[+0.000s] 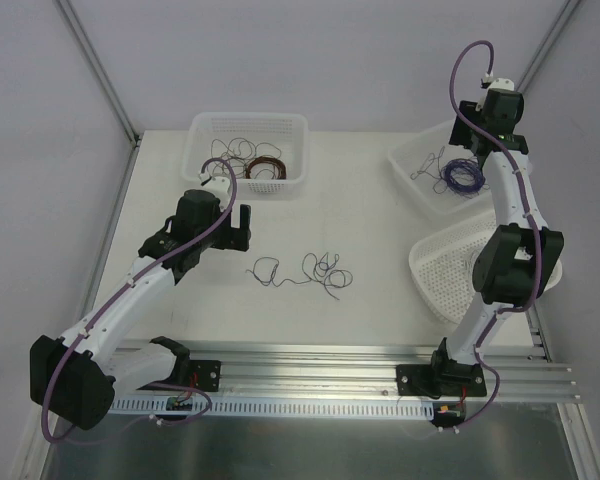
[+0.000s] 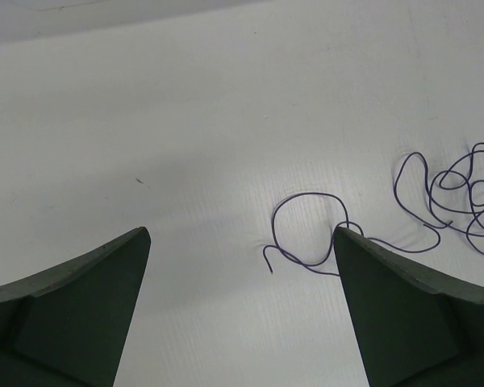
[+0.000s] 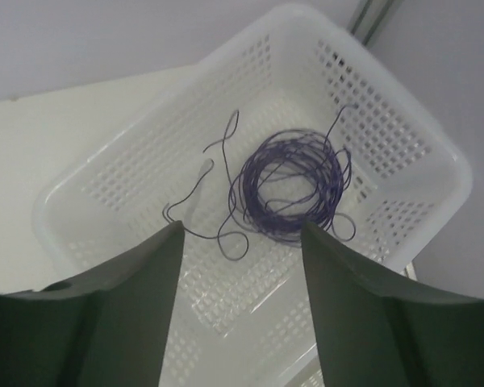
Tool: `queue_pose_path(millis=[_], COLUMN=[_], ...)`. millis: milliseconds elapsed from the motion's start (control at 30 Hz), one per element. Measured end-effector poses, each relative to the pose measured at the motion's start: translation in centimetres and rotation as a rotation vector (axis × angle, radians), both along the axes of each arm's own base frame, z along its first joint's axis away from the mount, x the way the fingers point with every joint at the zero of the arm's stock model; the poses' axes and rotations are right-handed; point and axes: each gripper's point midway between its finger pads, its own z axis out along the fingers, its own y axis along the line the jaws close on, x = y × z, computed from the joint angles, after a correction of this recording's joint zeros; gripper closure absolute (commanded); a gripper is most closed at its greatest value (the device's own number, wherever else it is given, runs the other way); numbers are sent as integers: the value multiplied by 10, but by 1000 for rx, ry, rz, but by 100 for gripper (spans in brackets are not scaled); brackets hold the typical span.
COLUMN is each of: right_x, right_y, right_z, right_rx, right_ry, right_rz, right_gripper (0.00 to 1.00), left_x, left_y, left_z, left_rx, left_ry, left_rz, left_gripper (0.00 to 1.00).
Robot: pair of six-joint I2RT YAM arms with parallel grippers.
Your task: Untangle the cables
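Observation:
The cables (image 1: 310, 271) are a small clump of hair-thin dark and purple wires lying loose on the white table's middle. In the left wrist view one purple loop (image 2: 308, 228) lies by my right fingertip, and the tangled part (image 2: 465, 193) is at the right edge. My left gripper (image 1: 242, 228) (image 2: 240, 234) is open and empty, just left of the cables' left end and above the table. My right gripper (image 1: 477, 150) (image 3: 242, 226) is open and empty, hovering over the far right basket (image 3: 436, 137).
The far right basket (image 1: 420, 153) holds a wound purple coil (image 3: 290, 185) (image 1: 463, 177) and a loose strand. A back-left basket (image 1: 248, 122) holds red-brown and dark coils (image 1: 265, 168). Another white basket (image 1: 442, 262) lies tilted at the right edge.

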Motion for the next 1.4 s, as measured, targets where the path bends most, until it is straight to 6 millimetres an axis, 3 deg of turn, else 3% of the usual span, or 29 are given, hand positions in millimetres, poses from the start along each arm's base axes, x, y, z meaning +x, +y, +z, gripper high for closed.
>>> queue_pose_path(millis=[133,233,333,433,533,633,767,867,1000,1100,1400], right_x=[-13,-32,-58,-91,-130,-166,-211,-242,-265,-272,-295], right_y=[15,43,89,150,216,269,322,359,395,415,453], right_z=[-22,-29,-29,-31,-43,-63,-91,-98,-103,-119,-196], right_rx=[57,112,168,225,285,331,369,378,410,420,362], right_ry=[64,98,121,142,197,272,368,400,397,413,549], right_rz=[31,91,188,313,450,544,619,662,683,659,612], right_gripper=[24,20,20,19,19,20,20,21,24,28,43], left_x=[0,0,-1,0,-1,-2,-3,-3,-3,-2,1], left_y=[-1,-2,-3,-3,-2,2,15,25,43,50,55], left_z=[0,1,1,1,5,12,23,33,39,42,45], left_rx=[-4,-9,-16,-21,-26,-32,-32,-43,-48,-56,-74], left_ry=[-1,0,2,2,-8,-36,-87,-135,-185,-205,-221], left_rz=[-3,-8,-14,-10,-9,8,58,106,178,206,234], left_gripper=[1,1,1,1,1,1,1,1,1,1,1])
